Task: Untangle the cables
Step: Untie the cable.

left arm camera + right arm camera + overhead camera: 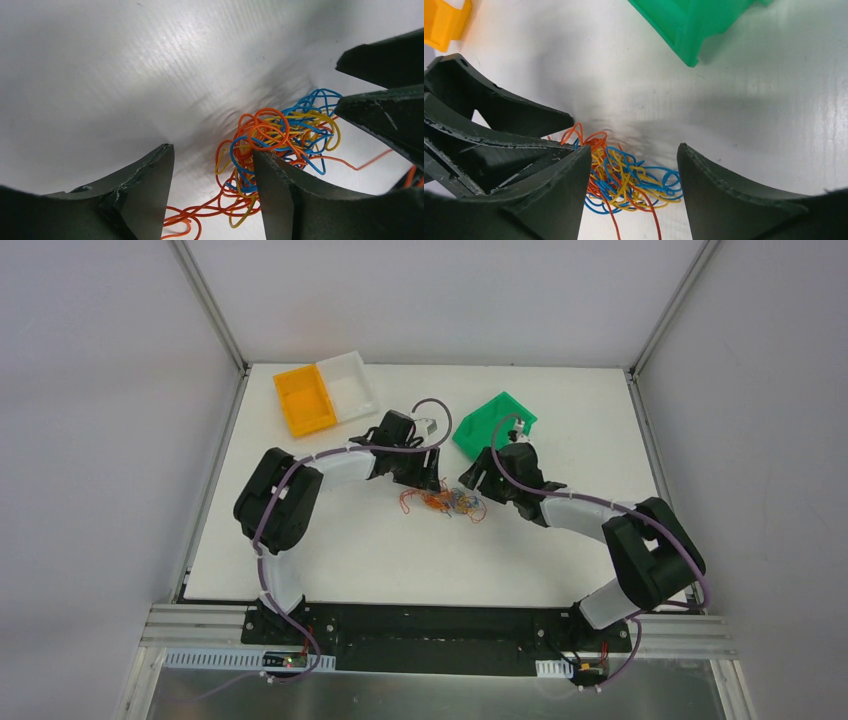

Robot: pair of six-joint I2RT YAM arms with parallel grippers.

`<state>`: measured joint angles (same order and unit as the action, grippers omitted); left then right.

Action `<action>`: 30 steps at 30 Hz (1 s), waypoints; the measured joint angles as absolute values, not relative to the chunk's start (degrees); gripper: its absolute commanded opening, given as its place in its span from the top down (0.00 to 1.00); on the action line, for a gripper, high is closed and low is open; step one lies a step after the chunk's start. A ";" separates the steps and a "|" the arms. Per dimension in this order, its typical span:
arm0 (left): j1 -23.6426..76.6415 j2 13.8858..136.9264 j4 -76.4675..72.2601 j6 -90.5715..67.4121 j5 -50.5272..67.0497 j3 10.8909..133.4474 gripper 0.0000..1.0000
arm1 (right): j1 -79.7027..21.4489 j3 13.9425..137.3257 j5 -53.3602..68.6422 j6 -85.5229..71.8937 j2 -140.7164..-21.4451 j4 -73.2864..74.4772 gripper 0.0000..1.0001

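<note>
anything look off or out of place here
The cables lie in one knotted clump mid-table, orange, blue and yellow loops wound together. The green bin sits at an angle, apart from the orange bin and white bin, which sit side by side. Nothing looks broken.

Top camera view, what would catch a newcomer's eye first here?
A small bright tangle of orange, blue and yellow cables lies in the middle of the white table, flanked by the left pincer and right pincer, both open. Toward the far edge sit an orange bin beside a white bin, and a green bin further right.
</note>
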<state>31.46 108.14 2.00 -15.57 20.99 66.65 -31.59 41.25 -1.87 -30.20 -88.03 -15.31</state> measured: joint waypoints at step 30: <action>22.94 110.24 -5.10 -24.05 33.93 62.52 1.00 | -23.88 35.97 20.43 -41.89 -98.78 -34.33 0.53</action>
